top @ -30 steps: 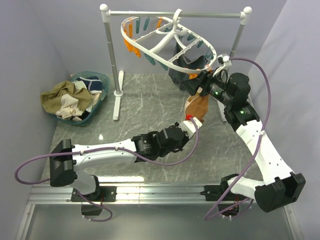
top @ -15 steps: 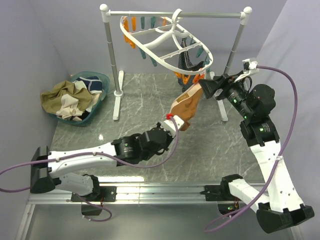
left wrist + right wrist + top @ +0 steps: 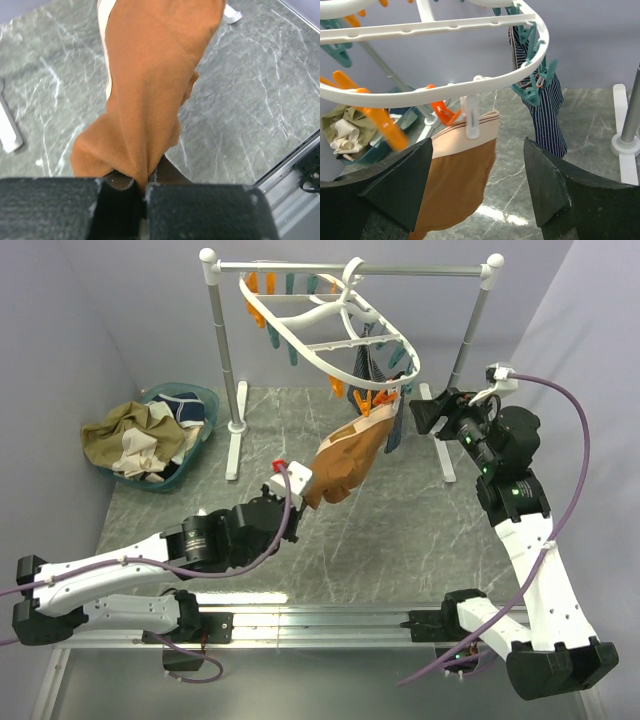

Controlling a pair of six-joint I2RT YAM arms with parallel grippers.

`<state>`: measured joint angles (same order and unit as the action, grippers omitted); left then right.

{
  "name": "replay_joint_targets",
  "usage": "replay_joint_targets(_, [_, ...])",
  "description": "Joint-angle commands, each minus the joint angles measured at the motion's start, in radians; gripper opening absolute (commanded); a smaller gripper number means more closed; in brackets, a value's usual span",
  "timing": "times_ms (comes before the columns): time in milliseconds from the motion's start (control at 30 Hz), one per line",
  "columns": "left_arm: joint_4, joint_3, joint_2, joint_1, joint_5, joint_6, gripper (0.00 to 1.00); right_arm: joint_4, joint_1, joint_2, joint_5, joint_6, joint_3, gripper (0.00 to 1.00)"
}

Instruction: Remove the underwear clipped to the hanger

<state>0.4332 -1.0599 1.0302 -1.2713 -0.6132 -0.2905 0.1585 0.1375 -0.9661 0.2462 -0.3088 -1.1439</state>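
The white oval hanger [image 3: 320,340] hangs by its hook from the metal rail and is tilted; its rim also shows in the right wrist view [image 3: 445,92]. Tan-brown underwear [image 3: 345,462] with a cream waistband hangs from a white clip [image 3: 470,117] and an orange clip [image 3: 360,402]. My left gripper [image 3: 300,490] is shut on its lower end [image 3: 140,125] and stretches it down-left. Dark striped underwear [image 3: 545,115] hangs from teal clips behind. My right gripper [image 3: 425,412] is open, just right of the hanger, holding nothing.
A teal basket [image 3: 205,405] at the far left holds several removed cloth pieces [image 3: 135,440]. The silver-and-white rail stand has a left post [image 3: 225,350] with a foot [image 3: 234,445] and a right post [image 3: 470,325]. The table's front rail [image 3: 300,165] runs well in front of the left gripper.
My left arm pulled back and to the left, drawing the tan-brown underwear out taut. The hanger swung a little. My right gripper backed away from the clip and stands open.
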Motion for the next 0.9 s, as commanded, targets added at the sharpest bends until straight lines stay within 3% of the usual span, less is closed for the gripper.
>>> replay_joint_targets(0, [0.099, 0.003, -0.062, 0.003, -0.043, -0.087, 0.00, -0.040, -0.015, -0.026, -0.002, 0.007, -0.017, 0.80])
replay_joint_targets(300, [0.298, -0.035, -0.177, 0.003, -0.122, -0.237, 0.00, -0.034, -0.022, -0.089, 0.093, -0.007, -0.025, 0.75])
replay_joint_targets(467, [0.220, 0.003, -0.177, 0.003, -0.050, -0.223, 0.00, -0.008, -0.022, -0.124, 0.197, 0.011, -0.050, 0.72])
replay_joint_targets(700, [0.099, -0.038, -0.059, 0.000, 0.036, -0.167, 0.00, 0.038, -0.019, -0.152, 0.313, 0.016, -0.062, 0.71])
replay_joint_targets(867, [0.003, -0.063, -0.035, -0.002, 0.067, -0.116, 0.00, 0.061, 0.030, -0.142, 0.420, -0.065, -0.018, 0.72])
